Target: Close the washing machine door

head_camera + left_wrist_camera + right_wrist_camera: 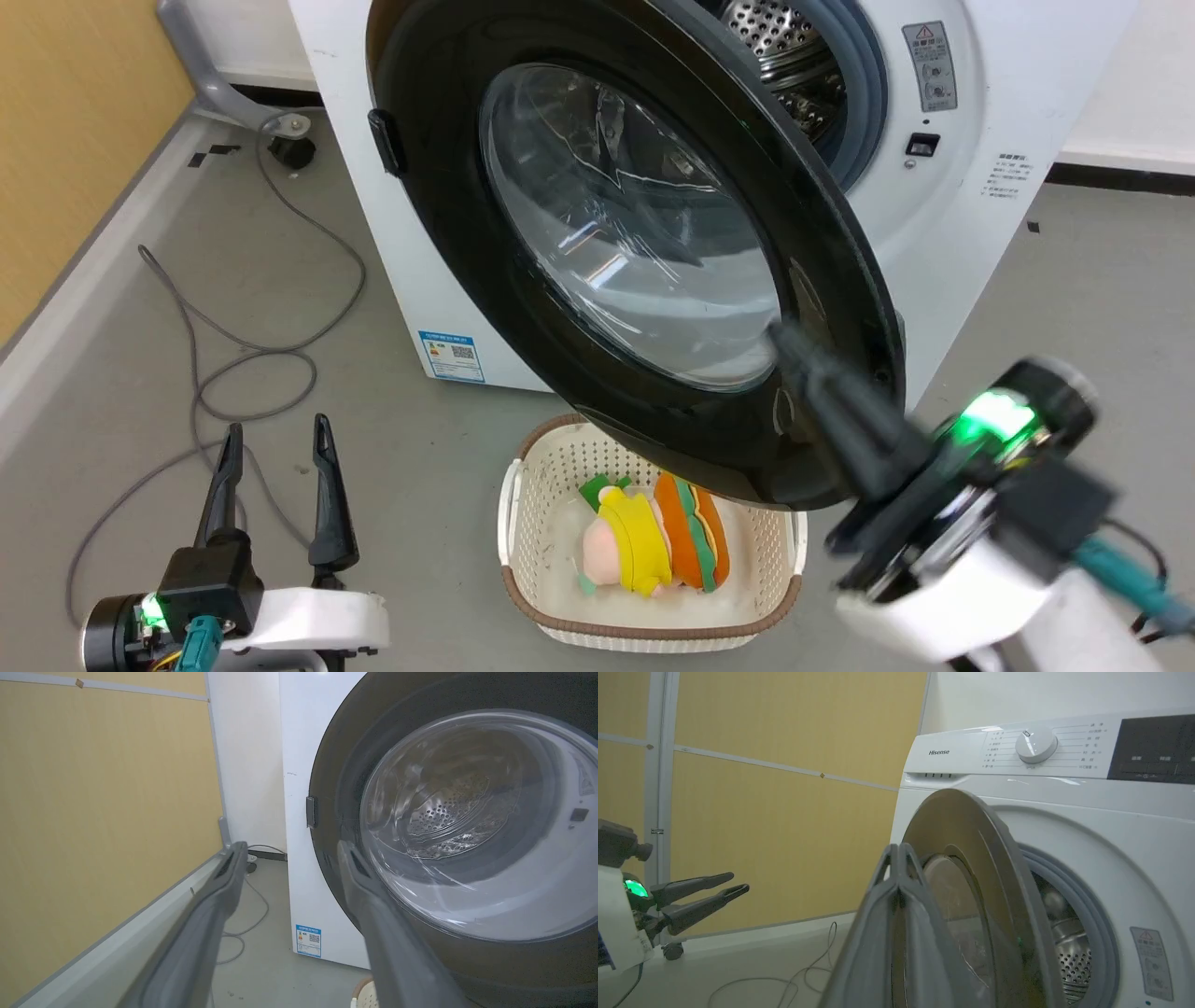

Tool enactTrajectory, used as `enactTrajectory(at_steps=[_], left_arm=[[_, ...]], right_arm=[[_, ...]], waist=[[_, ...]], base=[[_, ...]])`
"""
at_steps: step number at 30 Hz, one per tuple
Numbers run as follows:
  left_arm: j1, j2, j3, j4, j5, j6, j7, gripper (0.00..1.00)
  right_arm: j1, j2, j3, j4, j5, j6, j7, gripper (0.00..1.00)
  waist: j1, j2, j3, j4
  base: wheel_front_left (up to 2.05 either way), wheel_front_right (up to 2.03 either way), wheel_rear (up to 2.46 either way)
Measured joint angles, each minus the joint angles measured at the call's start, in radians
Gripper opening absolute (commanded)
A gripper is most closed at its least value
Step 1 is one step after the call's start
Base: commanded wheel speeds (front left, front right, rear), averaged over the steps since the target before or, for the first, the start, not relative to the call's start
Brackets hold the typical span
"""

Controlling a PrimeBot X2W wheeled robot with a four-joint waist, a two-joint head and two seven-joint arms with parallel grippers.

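While the door [635, 252] stands ajar, right fingers [823, 394] move in front of it.

Your right hand [784, 338] is at the washing machine door [448, 233]'s lower rim; basket [510, 523] on floor [1074, 308] beneath, left hand [277, 426] well left.

Reads "Hisense" on the top panel of the washing machine [939, 752]. Carries a blue label [452, 355] with a QR code low on the front, in unreadably small print. Bears a grey warning sticker [929, 65] with a red triangle beside the drum opening.
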Motion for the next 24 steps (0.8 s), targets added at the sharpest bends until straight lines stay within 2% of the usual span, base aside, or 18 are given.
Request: enactTrajectory(at_steps=[1,2,8,16,24], left_arm=[[0.000,-0.011,0.008,0.001,0.010,-0.012,0.000,1.00],[0.000,-0.015,0.012,0.002,0.014,-0.017,0.000,1.00],[0.000,-0.039,0.025,0.001,0.036,-0.035,0.000,1.00],[-0.028,-0.063,0.038,0.005,0.053,-0.068,0.000,1.00],[-0.072,-0.087,0.040,0.004,0.068,-0.088,0.000,1.00]], right_arm=[[0.013,-0.047,0.066,0.055,-0.015,0.000,0.000,0.00],[0.017,-0.063,0.084,0.076,-0.029,0.000,0.000,0.00],[0.029,-0.111,0.099,0.210,-0.066,0.000,0.000,0.00],[0.007,-0.109,0.030,0.351,-0.063,0.000,0.000,0.00],[-0.077,-0.057,-0.128,0.448,-0.054,0.003,0.000,0.00]], waist=[[0.0000,0.0000,0.005,-0.002],[0.0000,0.0000,0.007,-0.002],[0.0000,0.0000,0.026,-0.009],[0.0000,0.0000,0.075,-0.013],[0.0000,0.0000,0.143,-0.006]], base=[[0.00,0.00,0.00],[0.00,0.00,0.00],[0.00,0.00,0.00],[0.00,0.00,0.00],[0.00,0.00,0.00]])
